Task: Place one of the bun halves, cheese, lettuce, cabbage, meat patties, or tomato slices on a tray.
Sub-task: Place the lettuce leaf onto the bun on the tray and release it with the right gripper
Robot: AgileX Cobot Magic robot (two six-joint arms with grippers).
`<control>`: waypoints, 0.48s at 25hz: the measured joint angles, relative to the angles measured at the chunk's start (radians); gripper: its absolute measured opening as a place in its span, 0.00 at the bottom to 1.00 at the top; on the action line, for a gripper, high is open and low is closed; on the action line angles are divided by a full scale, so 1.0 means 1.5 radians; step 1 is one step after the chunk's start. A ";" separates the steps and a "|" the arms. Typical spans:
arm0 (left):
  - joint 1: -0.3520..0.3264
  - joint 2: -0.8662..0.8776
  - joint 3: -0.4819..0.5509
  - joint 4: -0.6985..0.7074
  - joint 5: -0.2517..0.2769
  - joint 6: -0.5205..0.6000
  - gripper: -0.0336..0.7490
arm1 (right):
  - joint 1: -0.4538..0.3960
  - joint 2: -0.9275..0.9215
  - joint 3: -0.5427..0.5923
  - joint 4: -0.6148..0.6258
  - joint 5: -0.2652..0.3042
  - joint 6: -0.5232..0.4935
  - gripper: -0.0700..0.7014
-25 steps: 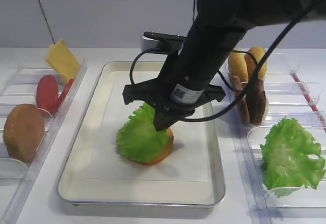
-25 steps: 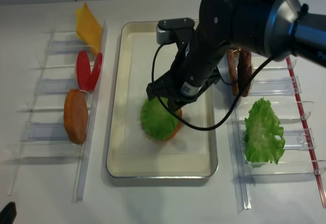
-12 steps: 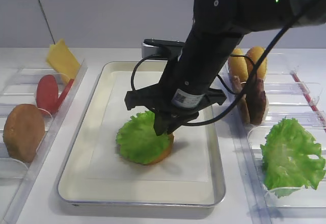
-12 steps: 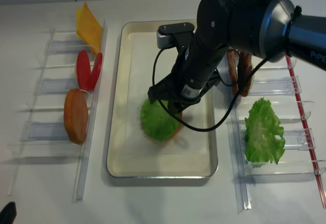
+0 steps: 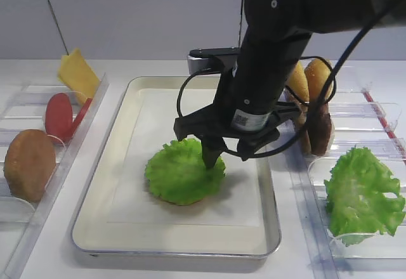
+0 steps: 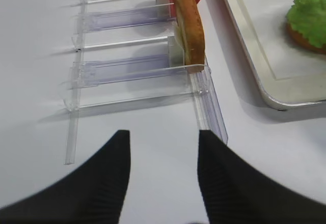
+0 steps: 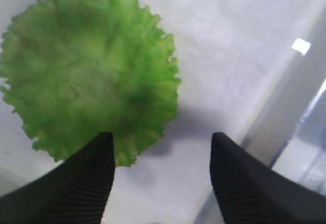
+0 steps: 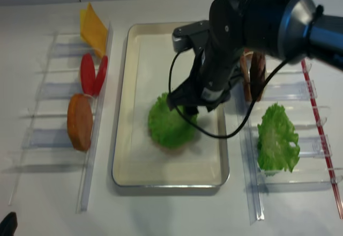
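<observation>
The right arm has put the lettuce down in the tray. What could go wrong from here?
1. The right gripper is open, but one finger overlaps the lettuce edge; lifting may drag the leaf.
2. The lettuce only rests on the bun half, so it may slide off onto the tray.

the lettuce [image 5: 184, 177] was bright light green, over a golden-brown bun [image 6: 301, 36]. the tray [image 5: 120, 165] was silver-rimmed, cream inside, with white paper. the cheese [image 5: 77, 73] was yellow, the tomato slices [image 5: 59, 115] red, the patties [image 5: 319, 130] dark brown. the right gripper [image 7: 160, 178] was black with ribbed pads.
</observation>
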 joint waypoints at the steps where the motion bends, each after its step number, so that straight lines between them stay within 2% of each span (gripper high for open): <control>1: 0.000 0.000 0.000 0.000 0.000 0.000 0.42 | 0.000 -0.006 -0.005 -0.007 0.012 0.006 0.67; 12: 0.000 0.000 0.000 0.000 0.000 0.000 0.42 | 0.000 -0.068 -0.048 -0.034 0.145 0.030 0.67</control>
